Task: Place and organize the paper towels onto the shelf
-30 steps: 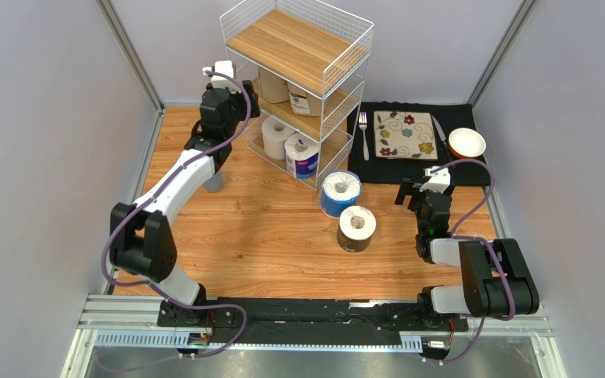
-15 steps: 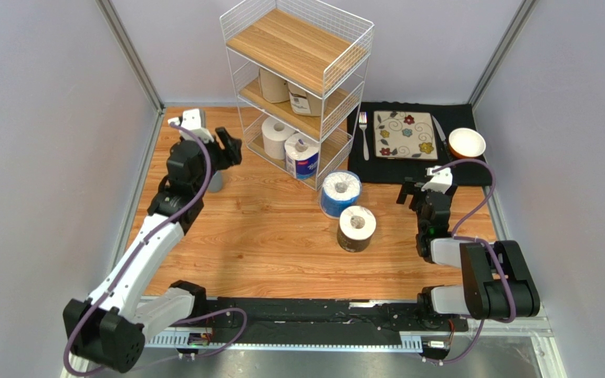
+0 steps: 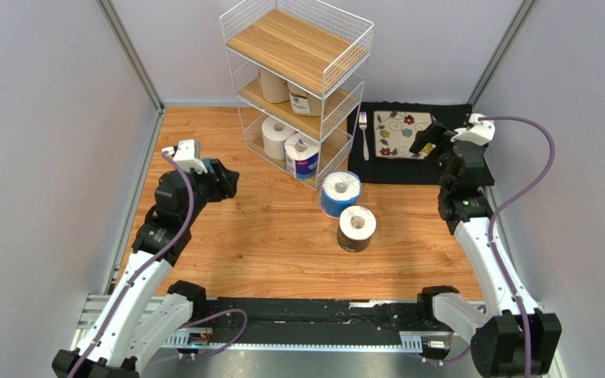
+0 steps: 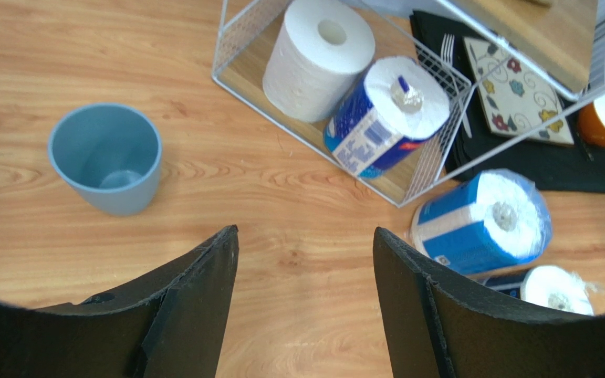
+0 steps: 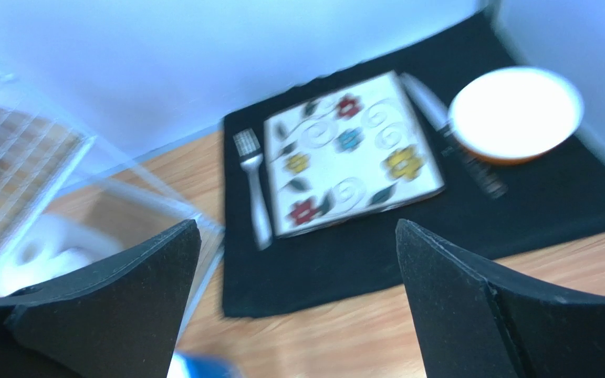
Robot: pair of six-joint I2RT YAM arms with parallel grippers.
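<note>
The white wire shelf (image 3: pixel 294 43) stands at the back. Two tan-wrapped rolls (image 3: pixel 274 85) (image 3: pixel 304 98) sit on its middle tier. A plain white roll (image 3: pixel 276 138) (image 4: pixel 313 59) and a blue-label roll (image 3: pixel 303 155) (image 4: pixel 384 118) sit on the bottom tier. The blue-plastic-wrapped roll (image 3: pixel 339 194) (image 4: pixel 483 223) and the dark-wrapped roll (image 3: pixel 357 228) (image 4: pixel 554 287) stand on the table in front. My left gripper (image 3: pixel 223 179) (image 4: pixel 306 236) is open and empty, left of the shelf. My right gripper (image 3: pixel 424 140) (image 5: pixel 298 228) is open and empty above the black mat.
A blue cup (image 4: pixel 107 157) stands on the table left of the shelf, under my left gripper. The black mat (image 3: pixel 408 169) at the back right carries a fork (image 3: pixel 363 134), a flowered plate (image 3: pixel 404 134), a knife and an orange bowl (image 3: pixel 467 142).
My left arm has pulled back from the shelf's side toward the near left and lower. My right arm has risen, over the mat. The rolls have not moved.
</note>
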